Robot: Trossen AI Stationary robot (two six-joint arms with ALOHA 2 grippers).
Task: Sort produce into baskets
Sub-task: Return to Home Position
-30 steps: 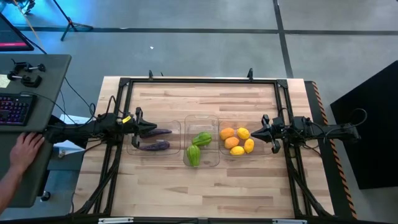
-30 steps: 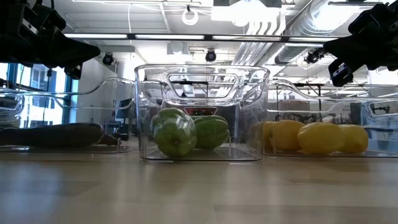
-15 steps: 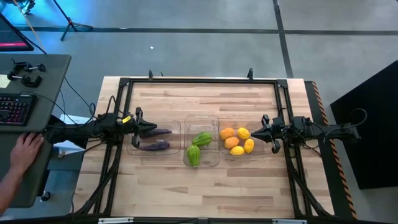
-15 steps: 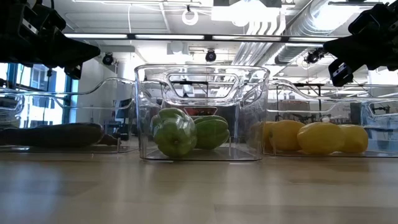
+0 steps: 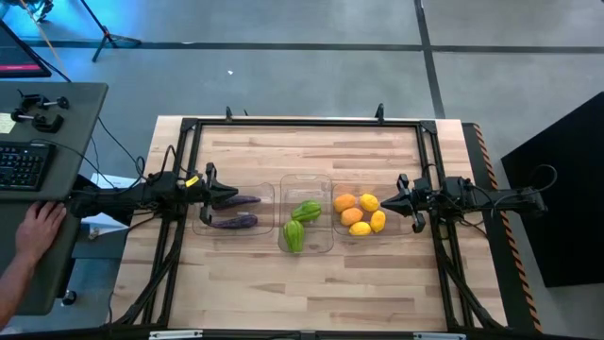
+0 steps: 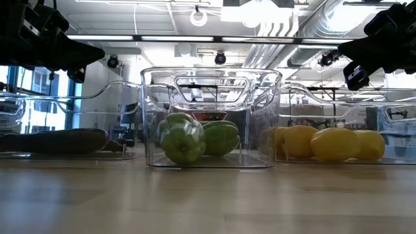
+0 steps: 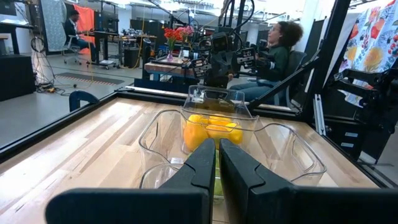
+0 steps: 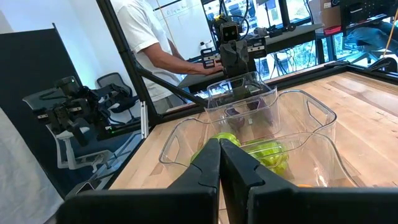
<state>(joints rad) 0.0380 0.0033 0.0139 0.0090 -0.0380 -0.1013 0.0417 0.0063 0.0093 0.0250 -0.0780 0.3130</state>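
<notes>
Bins (image 5: pixel 306 187) separate the closed, empty left end effector (image 5: pixel 224 195) and right end effector (image 5: pixel 386 201); a hand (image 5: pixel 38 229) seemingly touches the desk (image 5: pixel 71 118).

no readable text, labels or numbers anywhere — none on anything in view.

A person's hand (image 5: pixel 40 229) rests on a grey desk (image 5: pixel 80 123) beside a dark keyboard (image 5: pixel 21 166), left of the wooden table (image 5: pixel 302 283).
</notes>
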